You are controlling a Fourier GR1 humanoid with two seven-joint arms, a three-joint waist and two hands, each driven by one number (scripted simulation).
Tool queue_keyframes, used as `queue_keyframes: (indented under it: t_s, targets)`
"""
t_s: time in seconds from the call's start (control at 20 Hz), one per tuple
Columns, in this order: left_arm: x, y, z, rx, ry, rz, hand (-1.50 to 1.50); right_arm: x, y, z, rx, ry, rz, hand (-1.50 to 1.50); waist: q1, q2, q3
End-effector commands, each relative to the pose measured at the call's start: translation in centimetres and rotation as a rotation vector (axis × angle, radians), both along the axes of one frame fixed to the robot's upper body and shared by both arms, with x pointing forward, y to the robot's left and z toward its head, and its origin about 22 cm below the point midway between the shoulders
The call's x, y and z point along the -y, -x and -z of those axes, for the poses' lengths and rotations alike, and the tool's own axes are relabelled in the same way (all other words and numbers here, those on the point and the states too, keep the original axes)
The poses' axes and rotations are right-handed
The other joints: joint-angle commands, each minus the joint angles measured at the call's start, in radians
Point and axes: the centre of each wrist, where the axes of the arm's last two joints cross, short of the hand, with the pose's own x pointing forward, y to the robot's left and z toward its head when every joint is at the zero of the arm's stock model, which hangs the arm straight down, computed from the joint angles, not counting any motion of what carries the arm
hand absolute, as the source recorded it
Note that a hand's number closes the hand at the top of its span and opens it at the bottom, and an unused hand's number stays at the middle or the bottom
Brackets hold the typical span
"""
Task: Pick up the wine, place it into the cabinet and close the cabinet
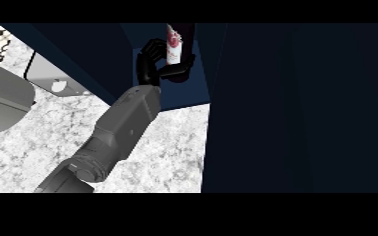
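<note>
The left robot hand (156,62) curls round the white-labelled dark red wine bottle (174,44), holding it inside the dark blue cabinet (177,97) above the speckled grey worktop (162,160); placing seems under way, and next comes setting it down, releasing, then shutting the door

A speckled white-and-grey stone counter top (173,150) fills the lower left of the head view, brightly lit against the rest. A tall, very dark navy panel (295,110) covers the whole right side, its straight left edge cutting down across the counter. Another dark navy surface (81,55) slants across the upper left. Beside it on the counter lies a flat pale grey slab with a thin dark rim (52,75), and a rounded grey shape (13,100) shows at the left edge.
</note>
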Motion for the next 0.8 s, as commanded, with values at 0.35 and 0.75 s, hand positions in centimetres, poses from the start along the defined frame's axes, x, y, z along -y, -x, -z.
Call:
queue_keyframes:
  t_s: [0.35, 0.75]
  targets:
    - [0.4, -0.8, -1.4, -0.048, 0.037, -0.011, 1.50, 0.5, 0.0, 0.5, 0.007, 0.012, 0.016, -1.50, 0.029, 0.009, 0.000]
    - [-1.9, -2.3, -3.5, -0.042, -0.131, -0.083, 1.50, 0.7, 1.3, 0.8, 0.004, 0.013, 0.001, -1.50, 0.006, 0.010, 0.003]
